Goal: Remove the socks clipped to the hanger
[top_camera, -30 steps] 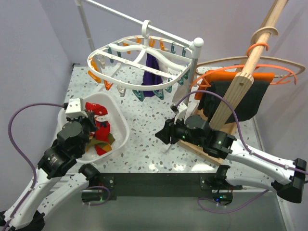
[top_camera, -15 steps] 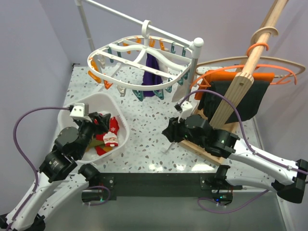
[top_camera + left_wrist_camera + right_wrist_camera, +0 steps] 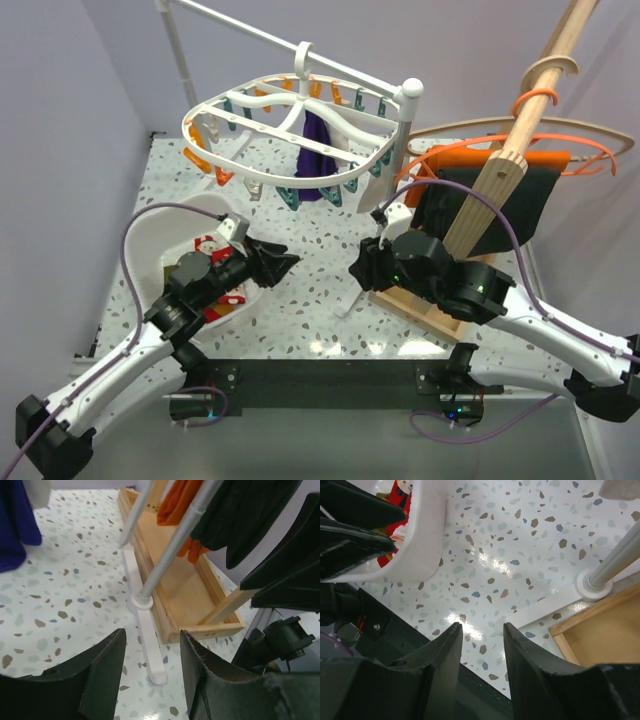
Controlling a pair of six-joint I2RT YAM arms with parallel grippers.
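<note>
The white oval hanger (image 3: 262, 112) with orange and teal clips hangs from a white rail at the back. A dark purple sock (image 3: 318, 152) hangs clipped under it and shows in the left wrist view (image 3: 14, 527), with a small white piece (image 3: 37, 490) beside it. Red Christmas socks (image 3: 208, 246) lie in the white basin (image 3: 222, 208), also seen in the right wrist view (image 3: 400, 495). My left gripper (image 3: 285, 262) is open and empty, high over the table right of the basin. My right gripper (image 3: 358, 268) is open and empty, facing it.
A white rack pole with a foot (image 3: 145, 630) stands between the grippers. A wooden tray base (image 3: 425, 305) holds a slanted wooden post, with black (image 3: 500, 210) and orange cloths on thin hangers at the right. The basin rim (image 3: 427, 530) lies near the left gripper.
My left arm has swung out of the basin to the right, open and empty. The red socks stay in the basin. My right gripper has shifted slightly up and right.
</note>
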